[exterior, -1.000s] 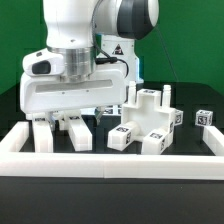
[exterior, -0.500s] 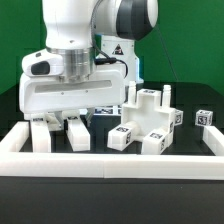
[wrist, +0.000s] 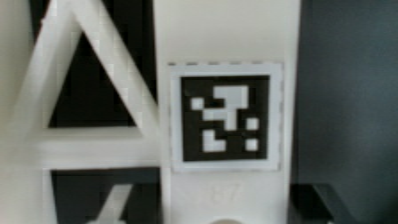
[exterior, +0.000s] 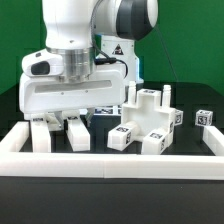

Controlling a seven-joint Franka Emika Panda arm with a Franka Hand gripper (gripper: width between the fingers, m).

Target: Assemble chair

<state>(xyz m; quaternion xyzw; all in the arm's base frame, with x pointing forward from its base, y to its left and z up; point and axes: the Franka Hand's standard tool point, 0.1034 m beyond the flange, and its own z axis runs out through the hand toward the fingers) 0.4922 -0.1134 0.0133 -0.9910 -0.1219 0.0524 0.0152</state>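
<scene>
Exterior view: the claw (exterior: 60,124) hangs low at the exterior view's left, down among white blocks (exterior: 40,137) close behind the near rail (exterior: 110,160). A joined cluster of chair parts (exterior: 147,118) sits to the exterior view's right of it. Wrist view: the claw is pinched on a tagged white bar (wrist: 222,50), with a framed piece (wrist: 71,150) just beside it.

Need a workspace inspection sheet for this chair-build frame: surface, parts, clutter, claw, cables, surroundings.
surface: black table, fenced by white border rails.
job's things: cluster of chair parts at the exterior view's right; lone tagged block further right; two white pieces at its left; the wrist view is filled by a tagged bar.
clutter: nothing seen.
grippers: claw shut, low over the two white pieces; it grips a tagged white bar.
cables: a black cable loops at the arm, above the claw.
surroundings: green backdrop.
</scene>
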